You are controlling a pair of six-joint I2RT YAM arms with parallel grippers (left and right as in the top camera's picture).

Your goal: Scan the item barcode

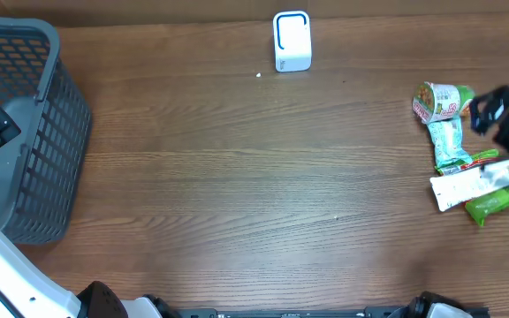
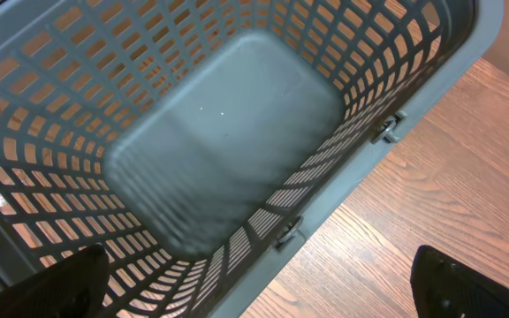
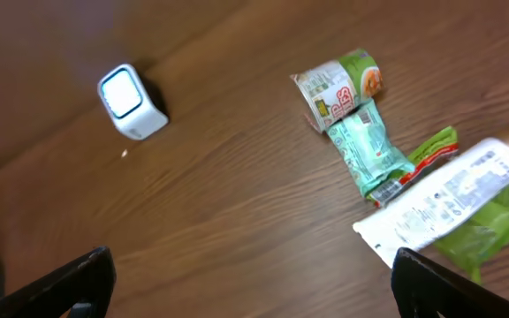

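Scanner [image 1: 292, 41], basket [image 2: 228, 132] inside only from left wrist, left hand [image 2: 254, 283] and right hand [image 3: 253, 276] open

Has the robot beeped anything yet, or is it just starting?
Just starting, probably. Done: nothing shows; the basket is empty. In hand: nothing; the right gripper hangs open near the can, teal packet, white tube and green packet, and the left gripper is open over the basket. Still to do: grab one item and show its barcode to the white scanner.

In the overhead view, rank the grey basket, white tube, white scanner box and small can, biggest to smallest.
1. grey basket, by far.
2. white tube.
3. white scanner box and small can look alike; no ranking.
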